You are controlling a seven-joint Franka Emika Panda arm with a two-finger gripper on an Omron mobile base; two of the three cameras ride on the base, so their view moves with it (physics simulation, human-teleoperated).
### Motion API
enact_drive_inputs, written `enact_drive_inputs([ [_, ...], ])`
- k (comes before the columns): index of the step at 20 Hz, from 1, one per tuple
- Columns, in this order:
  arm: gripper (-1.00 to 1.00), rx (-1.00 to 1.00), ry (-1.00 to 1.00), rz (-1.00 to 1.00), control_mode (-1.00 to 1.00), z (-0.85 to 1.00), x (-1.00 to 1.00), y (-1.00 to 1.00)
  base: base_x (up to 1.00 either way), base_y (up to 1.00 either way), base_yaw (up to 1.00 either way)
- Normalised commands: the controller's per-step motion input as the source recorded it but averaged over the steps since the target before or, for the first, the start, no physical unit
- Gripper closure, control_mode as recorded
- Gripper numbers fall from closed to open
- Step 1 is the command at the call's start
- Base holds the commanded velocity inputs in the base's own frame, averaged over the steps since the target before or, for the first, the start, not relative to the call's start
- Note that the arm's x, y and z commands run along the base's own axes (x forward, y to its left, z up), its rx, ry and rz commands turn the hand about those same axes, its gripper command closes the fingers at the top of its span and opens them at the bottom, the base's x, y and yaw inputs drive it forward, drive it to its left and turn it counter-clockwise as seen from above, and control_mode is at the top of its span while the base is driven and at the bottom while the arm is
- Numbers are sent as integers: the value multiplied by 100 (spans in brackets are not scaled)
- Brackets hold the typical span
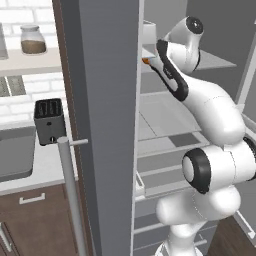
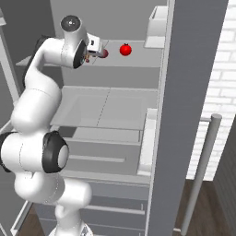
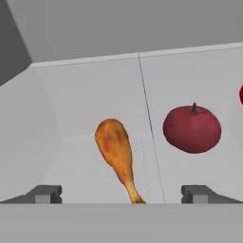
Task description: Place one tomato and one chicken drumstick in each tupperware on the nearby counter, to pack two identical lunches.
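Now my gripper stands wide open, empty, just short of the golden-brown tapering chicken drumstick, beside the glossy red tomato, ready to grasp

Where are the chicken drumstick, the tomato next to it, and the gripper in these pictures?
chicken drumstick (image 3: 114, 144): hand view, on its thick meaty end.
tomato (image 3: 191, 129): hand view, middle of its red skin.
gripper (image 3: 122, 194): hand view, midway between its two open fingertips.
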Motion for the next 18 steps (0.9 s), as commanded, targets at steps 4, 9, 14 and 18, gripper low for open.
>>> enact_drive_inputs([
  [4,-100,-7,-2,3,-100,-41,80,21,0,0,0],
  [9,-100,-8,0,0,-100,-9,78,27,0,0,0],
  [14,-100,-4,8,0,-100,-8,43,4,0,0,0],
  [18,100,-10,1,0,-100,-66,-5,0,0,0,0],
])
